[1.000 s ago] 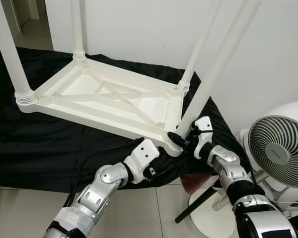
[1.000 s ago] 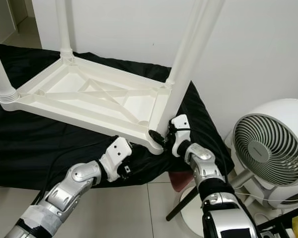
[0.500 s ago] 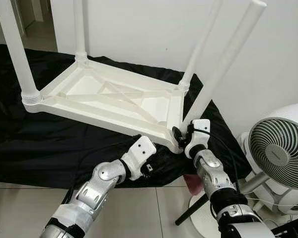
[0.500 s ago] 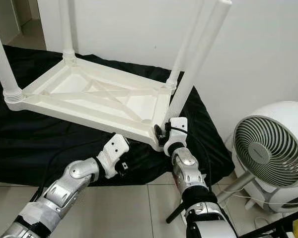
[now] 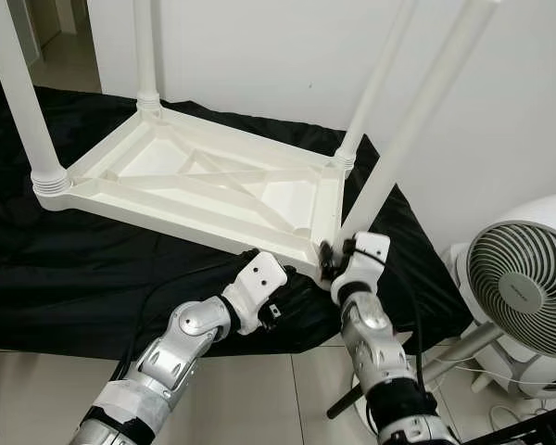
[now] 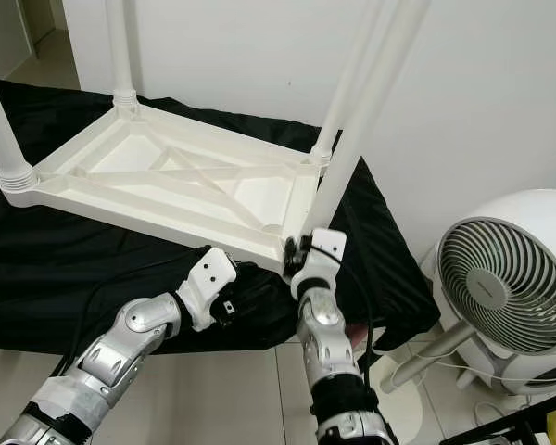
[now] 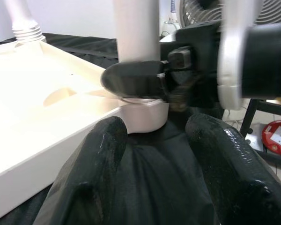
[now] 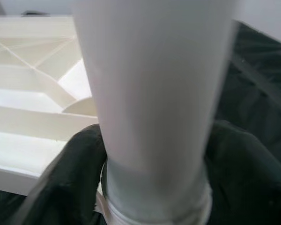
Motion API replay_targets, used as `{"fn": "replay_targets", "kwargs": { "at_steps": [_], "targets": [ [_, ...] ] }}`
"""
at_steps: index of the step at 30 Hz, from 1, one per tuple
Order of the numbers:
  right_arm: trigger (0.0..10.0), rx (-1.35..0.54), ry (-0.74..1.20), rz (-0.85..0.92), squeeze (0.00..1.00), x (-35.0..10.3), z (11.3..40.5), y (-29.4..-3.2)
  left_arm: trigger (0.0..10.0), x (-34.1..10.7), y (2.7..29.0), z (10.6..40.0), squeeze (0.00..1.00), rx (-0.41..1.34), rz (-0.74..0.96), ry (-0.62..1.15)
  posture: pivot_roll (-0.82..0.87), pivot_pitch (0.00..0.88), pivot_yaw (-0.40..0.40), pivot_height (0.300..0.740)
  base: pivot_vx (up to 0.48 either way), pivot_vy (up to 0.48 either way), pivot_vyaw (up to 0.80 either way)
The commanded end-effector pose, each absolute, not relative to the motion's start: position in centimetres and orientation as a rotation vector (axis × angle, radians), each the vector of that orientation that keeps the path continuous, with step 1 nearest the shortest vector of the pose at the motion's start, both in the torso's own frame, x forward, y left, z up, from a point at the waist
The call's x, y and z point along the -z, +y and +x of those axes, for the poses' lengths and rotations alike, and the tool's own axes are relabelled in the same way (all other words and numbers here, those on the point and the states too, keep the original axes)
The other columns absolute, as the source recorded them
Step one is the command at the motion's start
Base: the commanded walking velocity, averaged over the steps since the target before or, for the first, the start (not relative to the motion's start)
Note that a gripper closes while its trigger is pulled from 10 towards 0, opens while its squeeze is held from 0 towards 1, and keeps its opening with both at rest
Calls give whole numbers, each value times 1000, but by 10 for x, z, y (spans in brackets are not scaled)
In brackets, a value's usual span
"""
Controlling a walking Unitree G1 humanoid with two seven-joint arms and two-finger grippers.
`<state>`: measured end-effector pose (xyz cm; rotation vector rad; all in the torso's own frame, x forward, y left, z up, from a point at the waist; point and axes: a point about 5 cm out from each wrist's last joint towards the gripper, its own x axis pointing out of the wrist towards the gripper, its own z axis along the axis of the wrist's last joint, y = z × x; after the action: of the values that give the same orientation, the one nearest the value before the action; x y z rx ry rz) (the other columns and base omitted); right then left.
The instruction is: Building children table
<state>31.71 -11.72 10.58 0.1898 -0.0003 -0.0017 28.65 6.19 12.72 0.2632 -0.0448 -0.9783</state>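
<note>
Between my right gripper's (image 5: 332, 260) fingers I squeeze the last leg (image 5: 403, 146), which I should twist into the table (image 5: 181, 199); my left gripper (image 7: 152, 176) waits open.

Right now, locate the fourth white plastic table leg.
The white plastic leg stands tilted at the upturned white tabletop's near right corner, its base in the right gripper.

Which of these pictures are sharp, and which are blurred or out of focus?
Left eye view: sharp, evenly lit, the table and fan crisp. Left wrist view: the near fingers soft, the right gripper smeared. Right wrist view: the table leg so close that it is out of focus.
</note>
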Motion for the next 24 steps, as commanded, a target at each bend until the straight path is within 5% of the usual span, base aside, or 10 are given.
{"fn": "replay_targets", "kwargs": {
  "at_steps": [1, 5, 6, 7, 13, 14, 24],
  "targets": [
    [10000, 4, -19, 186, 1000, -109, 314, -123, 10000, -126, 58, 283, 0, 1055, 263, -36, 91, 0, -162, 740, 0, 0, 0],
    [10000, -39, -43, 147, 1000, -109, 306, -125, 10000, -127, 58, 284, 0, 1047, 258, -38, 88, 0, -164, 740, 0, 0, 0],
    [10000, -55, -43, 146, 149, -108, 303, -126, 10000, -127, 58, 284, 0, 1045, 258, -40, 89, 0, -165, 740, 0, 0, 0],
    [10000, -70, -46, 142, 0, -106, 298, -131, 10000, -128, 59, 285, 0, 1043, 259, -43, 88, 0, -166, 740, 0, 0, 0],
    [9373, -110, -69, 105, 0, -106, 287, -140, 10000, -131, 65, 291, 0, 1020, 275, -52, 84, 0, -167, 740, 0, 0, 0],
    [0, -157, -73, 87, 0, -105, 281, -139, 10000, -133, 73, 297, 0, 994, 288, -53, 77, 0, -165, 740, 0, 0, 0],
    [0, -290, -80, 77, 0, -107, 271, -127, 10000, -144, 89, 316, 0, 921, 324, -74, 73, 0, -162, 740, 0, 0, 0]
  ]
}}
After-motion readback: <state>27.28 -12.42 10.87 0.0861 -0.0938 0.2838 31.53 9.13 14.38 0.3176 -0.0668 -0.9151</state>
